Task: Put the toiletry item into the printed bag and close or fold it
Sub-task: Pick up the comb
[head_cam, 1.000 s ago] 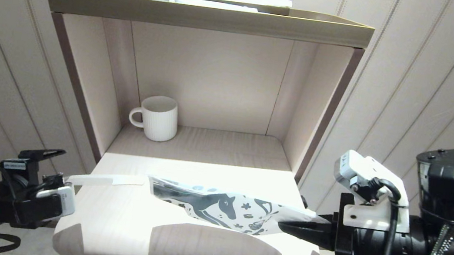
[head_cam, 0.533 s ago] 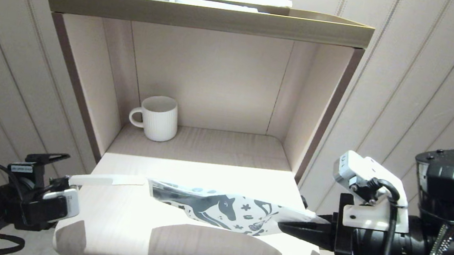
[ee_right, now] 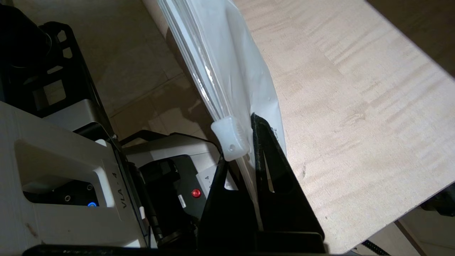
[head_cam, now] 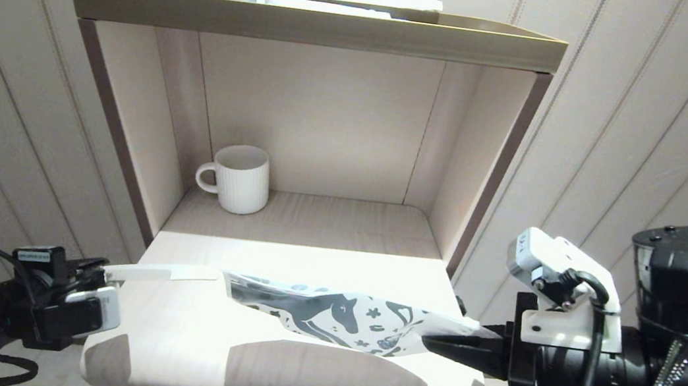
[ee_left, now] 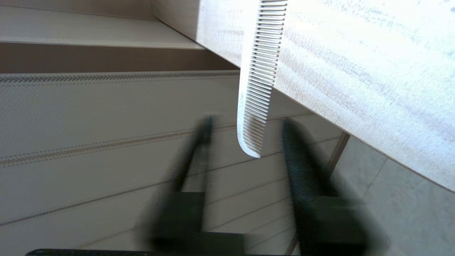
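Right wrist view, printed bag [ee_right: 245,74], "VLA-4" label [ee_right: 119,186]

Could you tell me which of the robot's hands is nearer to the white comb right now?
Left. The left hand has its fingers either side of the comb's overhanging tip, while the right hand pinches the printed bag's far end.

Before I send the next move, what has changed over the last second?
The left gripper has narrowed its jaws around the overhanging comb tip; a gap still shows, so no grip yet. The right gripper stays shut on the printed bag. Comb, bag and mug have not moved.
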Robot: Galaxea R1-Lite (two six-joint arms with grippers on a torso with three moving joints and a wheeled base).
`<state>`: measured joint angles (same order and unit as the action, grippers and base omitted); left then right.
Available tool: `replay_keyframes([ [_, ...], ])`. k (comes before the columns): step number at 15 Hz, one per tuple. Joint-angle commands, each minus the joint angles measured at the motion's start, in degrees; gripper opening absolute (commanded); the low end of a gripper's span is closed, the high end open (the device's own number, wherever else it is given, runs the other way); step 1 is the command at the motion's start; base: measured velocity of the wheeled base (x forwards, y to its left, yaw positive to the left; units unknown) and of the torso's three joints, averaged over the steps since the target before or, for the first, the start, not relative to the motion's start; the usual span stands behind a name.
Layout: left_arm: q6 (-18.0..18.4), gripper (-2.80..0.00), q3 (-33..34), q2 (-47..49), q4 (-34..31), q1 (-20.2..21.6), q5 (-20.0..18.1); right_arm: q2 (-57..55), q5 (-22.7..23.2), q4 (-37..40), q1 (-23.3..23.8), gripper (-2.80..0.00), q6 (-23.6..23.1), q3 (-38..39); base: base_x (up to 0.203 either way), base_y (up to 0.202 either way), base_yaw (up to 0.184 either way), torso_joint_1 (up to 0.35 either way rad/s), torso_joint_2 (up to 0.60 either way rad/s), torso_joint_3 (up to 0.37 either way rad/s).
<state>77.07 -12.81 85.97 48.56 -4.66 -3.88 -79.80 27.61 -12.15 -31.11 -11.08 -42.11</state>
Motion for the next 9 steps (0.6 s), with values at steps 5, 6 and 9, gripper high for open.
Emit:
replay_keyframes([
  [5, 0.63, -2.80, 0.42, 0.16, 0.14, -0.27, -0.17, -0.01, 0.16, -0.07, -0.09, -2.80, -0.08, -0.08, 0.000, 0.000, 0.000, 0.000, 0.00, 0.000],
  [6, 0.63, -2.80, 0.43, 0.16, 0.14, -0.27, -0.17, 0.08, 0.16, -0.07, -0.09, -2.80, -0.13, 0.01, 0.000, 0.000, 0.000, 0.000, 0.00, 0.000],
  [9, 0.45, -2.80, 0.59, -1.06, 0.22, -0.27, -0.25, -0.03, 0.16, -0.07, -0.18, -2.80, -0.08, 0.01, 0.000, 0.000, 0.000, 0.000, 0.00, 0.000],
])
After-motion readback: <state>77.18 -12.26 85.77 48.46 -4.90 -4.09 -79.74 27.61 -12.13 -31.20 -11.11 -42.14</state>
